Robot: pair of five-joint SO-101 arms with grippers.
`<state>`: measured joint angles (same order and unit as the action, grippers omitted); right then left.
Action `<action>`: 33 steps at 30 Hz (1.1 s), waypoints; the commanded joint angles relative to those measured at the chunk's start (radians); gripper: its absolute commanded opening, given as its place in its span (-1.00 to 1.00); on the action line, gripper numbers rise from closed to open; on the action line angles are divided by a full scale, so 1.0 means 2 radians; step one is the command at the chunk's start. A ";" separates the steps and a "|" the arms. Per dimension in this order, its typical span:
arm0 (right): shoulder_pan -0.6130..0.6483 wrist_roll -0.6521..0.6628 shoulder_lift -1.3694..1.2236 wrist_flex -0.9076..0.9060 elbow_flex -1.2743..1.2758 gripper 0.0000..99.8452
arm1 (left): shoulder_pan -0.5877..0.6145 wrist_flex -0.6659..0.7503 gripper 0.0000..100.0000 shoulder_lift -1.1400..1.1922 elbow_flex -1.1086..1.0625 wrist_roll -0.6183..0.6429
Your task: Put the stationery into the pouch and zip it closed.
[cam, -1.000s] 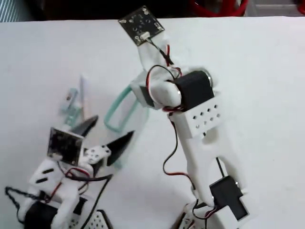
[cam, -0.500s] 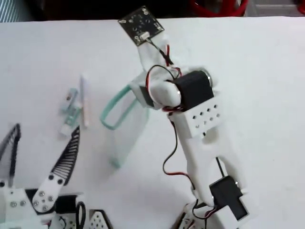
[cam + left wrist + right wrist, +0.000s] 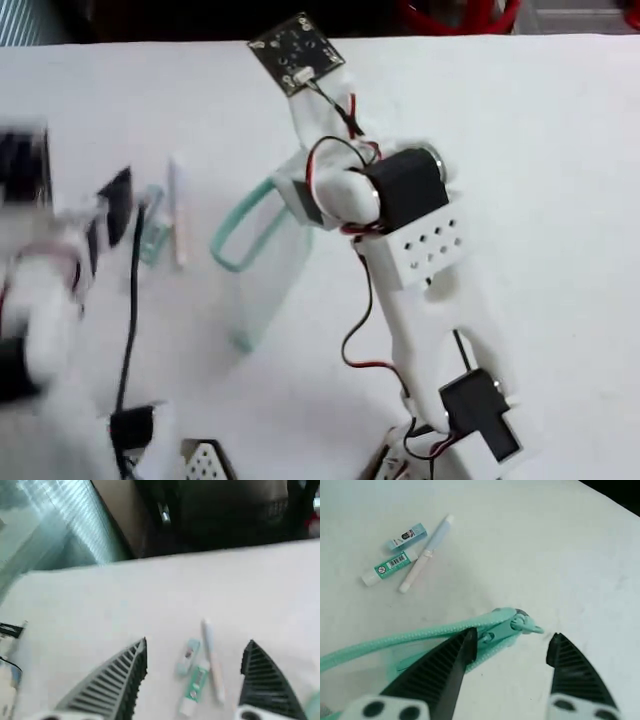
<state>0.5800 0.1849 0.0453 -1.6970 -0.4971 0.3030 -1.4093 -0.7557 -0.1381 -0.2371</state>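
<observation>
Right wrist view looks down past the right gripper (image 3: 514,636), whose two black fingers are spread apart and pinch nothing. Between them lies the closed end of the pouch's mint-green zipper edge (image 3: 445,632), with the zipper pull (image 3: 526,625) sitting at that end. One finger overlaps the zipper edge; whether it touches it I cannot tell. Farther off on the white table (image 3: 560,540), well apart from this gripper, the stationery lies outside the pouch. A pen (image 3: 427,552) lies beside a small blue box (image 3: 407,536) and a green-and-white tube (image 3: 390,567), the three close together.

Left wrist view has the left gripper (image 3: 196,645) above the table, its fingers spread wide and holding nothing. The pen (image 3: 212,660), the small blue box (image 3: 187,656) and the green-and-white tube (image 3: 195,690) lie on the table in the gap seen between the fingers. The box and the tube lie nearly end to end, with the pen alongside them.

High view shows the clear pouch (image 3: 265,275) lying flat near the middle of the table, its zipper edge (image 3: 232,225) bowed into an open loop on the side that faces the stationery. The right arm (image 3: 415,250) stretches across the table with its wrist above the pouch's far corner. The pen (image 3: 177,210) lies left of the pouch, not touching it. The left arm (image 3: 35,300) stands at the table's left side, one black finger just beside the stationery.
</observation>
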 commanded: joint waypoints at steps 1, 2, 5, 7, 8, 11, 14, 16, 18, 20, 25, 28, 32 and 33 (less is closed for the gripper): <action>0.005 0.002 -0.015 -0.007 0.012 -0.52 | -0.052 -0.064 -0.36 0.210 0.123 -0.015; 0.004 0.002 -0.015 -0.007 0.012 -0.52 | -0.063 -0.082 -0.35 0.253 0.150 -0.021; 0.003 0.005 -0.015 -0.007 0.012 -0.52 | -0.085 -0.107 -0.35 0.372 0.222 -0.005; -0.003 0.005 -0.015 -0.007 0.012 -0.52 | -0.089 -0.096 -0.36 0.450 0.266 0.021; -0.006 0.005 -0.015 -0.007 0.012 -0.52 | -0.089 -0.086 -0.35 0.487 0.287 0.035; -0.020 0.004 -0.015 -0.007 0.012 -0.52 | -0.089 -0.062 -0.35 0.590 0.350 0.054; -0.029 0.002 -0.015 -0.007 0.012 -0.52 | -0.087 -0.050 -0.36 0.679 0.414 0.064; -0.031 0.002 -0.015 -0.007 0.012 -0.52 | -0.082 -0.051 -0.36 0.731 0.463 0.073; -0.031 0.002 -0.015 -0.007 0.012 -0.52 | -0.078 -0.054 -0.36 0.775 0.509 0.075; -0.030 0.002 -0.015 -0.007 0.012 -0.52 | -0.066 -0.054 -0.36 0.814 0.550 0.076; -0.027 0.002 -0.015 -0.007 0.012 -0.52 | -0.035 -0.056 -0.36 0.889 0.632 0.074; -0.027 0.002 -0.017 -0.007 0.012 -0.52 | -0.039 -0.091 -0.36 0.919 0.659 0.074; -0.027 0.002 -0.020 -0.007 0.012 -0.52 | -0.046 -0.136 -0.36 0.946 0.705 0.075; -0.027 0.002 -0.019 -0.007 0.012 -0.52 | -0.046 -0.139 -0.36 0.952 0.716 0.075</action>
<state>0.5263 0.1849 0.0361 -1.6970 -0.4956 0.2156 -1.6502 1.1469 1.2045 -0.0959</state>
